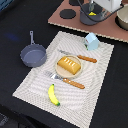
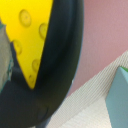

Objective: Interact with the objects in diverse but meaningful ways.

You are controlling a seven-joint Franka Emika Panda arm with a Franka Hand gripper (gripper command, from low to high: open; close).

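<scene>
A grey pot (image 1: 90,16) stands on the pink toy stove board (image 1: 65,22) at the back, with a yellow cheese wedge (image 1: 92,14) inside it. My gripper (image 1: 95,7) hangs right over this pot, its fingers reaching down to the rim; the jaws stand wide open. The wrist view shows the cheese wedge (image 2: 30,35) close up inside the dark pot rim (image 2: 62,65). The pale blue milk carton (image 1: 92,41) stands on the striped placemat (image 1: 35,82) just in front of the stove, and a corner of the carton shows in the wrist view (image 2: 119,97).
An orange-brown bread loaf (image 1: 69,65) lies on a plate (image 1: 58,71) mid-mat, between a knife (image 1: 80,56) and a fork (image 1: 67,80). A banana (image 1: 53,95) lies near the front. A grey frying pan (image 1: 33,55) sits off the mat. A second pot (image 1: 122,20) stands at the exterior view's right.
</scene>
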